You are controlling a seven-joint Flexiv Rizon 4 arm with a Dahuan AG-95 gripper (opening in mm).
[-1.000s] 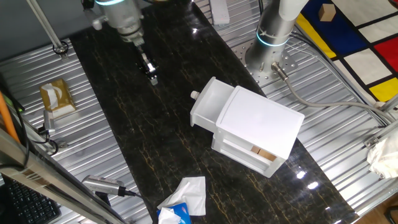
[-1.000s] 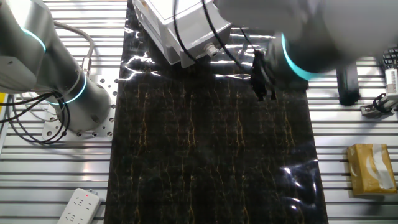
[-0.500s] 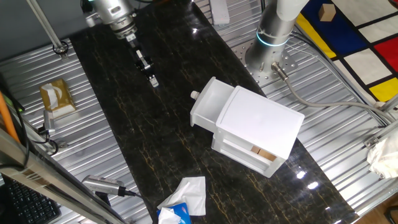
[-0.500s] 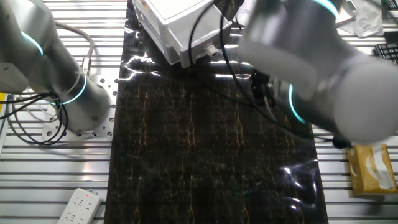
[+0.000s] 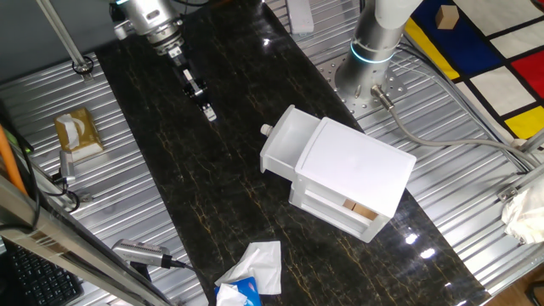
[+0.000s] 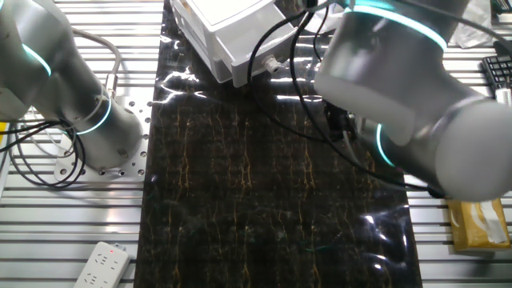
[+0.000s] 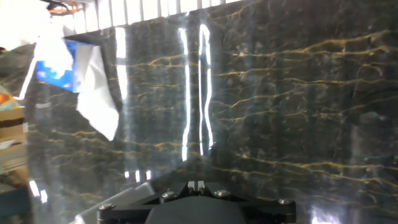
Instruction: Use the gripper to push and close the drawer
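Observation:
The white drawer (image 5: 287,144) stands pulled out of the white cabinet (image 5: 353,172), its small knob (image 5: 266,130) facing left. It also shows at the top edge of the other fixed view (image 6: 240,36), knob (image 6: 273,62) toward the camera. My gripper (image 5: 208,111) hangs tilted above the dark table, up and left of the knob and apart from it. Its fingers are together and hold nothing. In the other fixed view the arm hides most of it (image 6: 340,124). The hand view shows the closed fingertips (image 7: 196,185) over bare dark marble; the drawer's edge shows at the lower left of that view.
The cabinet's lower drawer (image 5: 353,212) shows tan blocks. A blue-and-white tissue pack (image 5: 249,276) lies at the table's front, also in the hand view (image 7: 71,71). A second arm's base (image 5: 367,72) stands behind the cabinet. A tan box (image 5: 75,134) sits left.
The arm has swung and tilted the gripper while its tip stayed nearly in place above the table. The drawer has not moved.

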